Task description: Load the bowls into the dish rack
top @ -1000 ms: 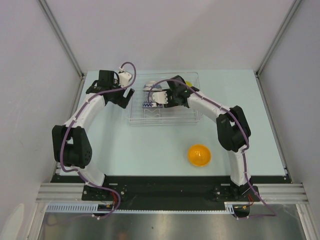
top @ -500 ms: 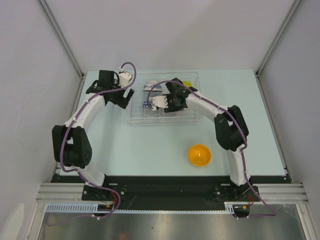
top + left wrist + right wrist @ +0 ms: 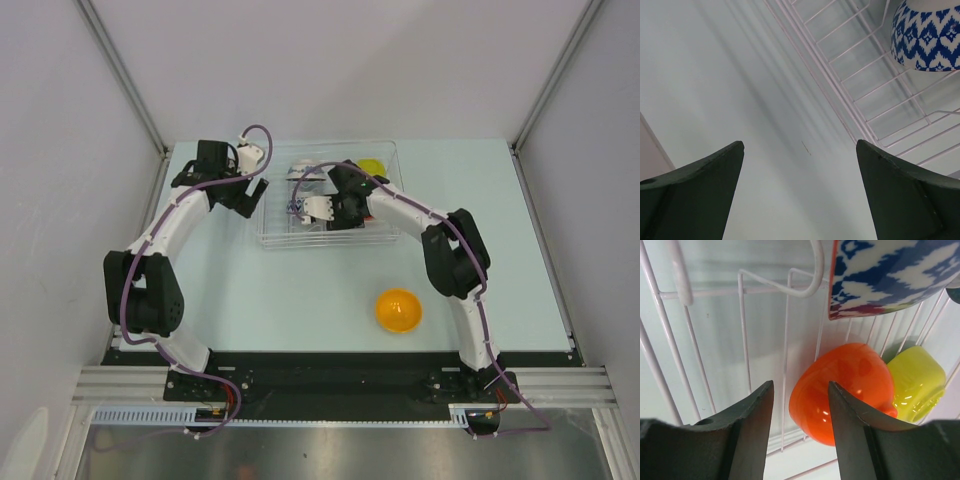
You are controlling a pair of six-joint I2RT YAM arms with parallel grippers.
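The clear dish rack [image 3: 380, 232] sits at the back of the table. In the right wrist view a blue zigzag bowl [image 3: 890, 275], a red bowl [image 3: 840, 390] and a yellow-green bowl [image 3: 917, 385] stand among the rack's prongs [image 3: 787, 340]. My right gripper [image 3: 800, 405] is open and empty just above the rack floor, beside the red bowl; from above it hovers just right of the rack's middle. An orange bowl [image 3: 398, 310] lies on the table in front. My left gripper [image 3: 799, 145] is open and empty over the table by the rack's left wall [image 3: 840, 105], near a blue zigzag bowl [image 3: 930, 35].
Grey walls enclose the table on three sides. The left arm's gripper [image 3: 255, 190] hangs close to the rack's left wall. The right arm's elbow [image 3: 455, 255] stands to the right of the rack and the orange bowl.
My right gripper has shifted nearer across the rack, uncovering more of the yellow-green bowl. The left arm and the orange bowl have not moved.
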